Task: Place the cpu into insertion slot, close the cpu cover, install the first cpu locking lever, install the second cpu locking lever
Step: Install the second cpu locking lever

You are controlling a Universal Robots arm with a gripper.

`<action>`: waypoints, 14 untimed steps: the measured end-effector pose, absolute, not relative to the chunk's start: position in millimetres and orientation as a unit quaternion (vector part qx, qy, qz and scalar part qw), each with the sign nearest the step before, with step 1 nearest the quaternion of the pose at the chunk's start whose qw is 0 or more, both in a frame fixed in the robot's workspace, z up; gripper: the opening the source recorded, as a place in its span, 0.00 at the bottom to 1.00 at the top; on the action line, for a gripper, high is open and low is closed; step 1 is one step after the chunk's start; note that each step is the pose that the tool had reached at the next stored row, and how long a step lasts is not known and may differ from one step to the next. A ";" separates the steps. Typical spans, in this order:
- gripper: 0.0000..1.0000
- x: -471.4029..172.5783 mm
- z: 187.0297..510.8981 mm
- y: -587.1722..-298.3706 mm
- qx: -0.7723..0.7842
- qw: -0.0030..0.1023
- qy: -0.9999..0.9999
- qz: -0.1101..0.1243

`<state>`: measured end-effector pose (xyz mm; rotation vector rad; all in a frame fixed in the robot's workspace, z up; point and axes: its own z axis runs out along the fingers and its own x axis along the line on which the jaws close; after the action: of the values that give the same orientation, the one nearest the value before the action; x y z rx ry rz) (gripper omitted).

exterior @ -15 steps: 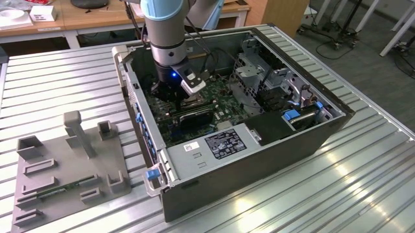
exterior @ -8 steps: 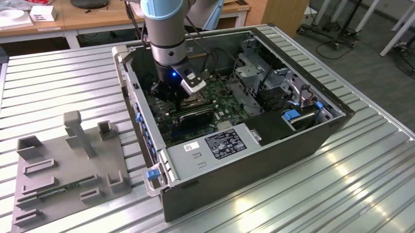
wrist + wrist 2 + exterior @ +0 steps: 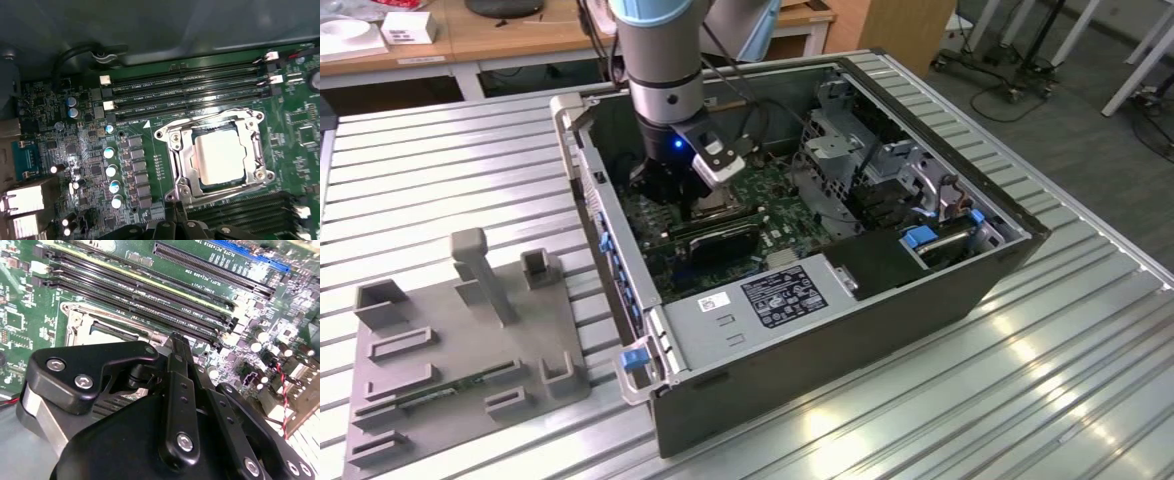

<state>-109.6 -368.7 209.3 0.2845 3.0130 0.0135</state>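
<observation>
white slot labels on motherboard [image 3: 210,307] — partly readable

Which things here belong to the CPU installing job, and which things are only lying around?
Belong to the job:
cpu, seated in the insertion slot
cpu cover, lying closed around the cpu
gripper, close over the socket

Just lying about:
grey fixture tray beside the computer case
memory slots

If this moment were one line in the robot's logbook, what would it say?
cpu: seated in insertion slot | cpu cover: down around cpu | gripper: low over the board inside computer case
</observation>
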 end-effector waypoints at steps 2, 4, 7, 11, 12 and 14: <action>0.11 -109.6 213.1 -368.7 0.094 0.058 0.994 0.004; 0.11 -109.6 216.8 -368.7 0.094 0.058 0.994 0.004; 0.11 -109.6 217.6 -368.7 0.094 0.058 0.994 0.005; 0.11 -108.9 217.8 -368.7 0.094 0.057 0.994 0.004; 0.11 -108.0 217.8 -368.7 0.094 0.057 0.994 0.004; 0.11 -104.6 217.7 -368.7 0.094 0.058 0.994 0.004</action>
<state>-104.6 -368.7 217.7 0.2845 3.0130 0.0134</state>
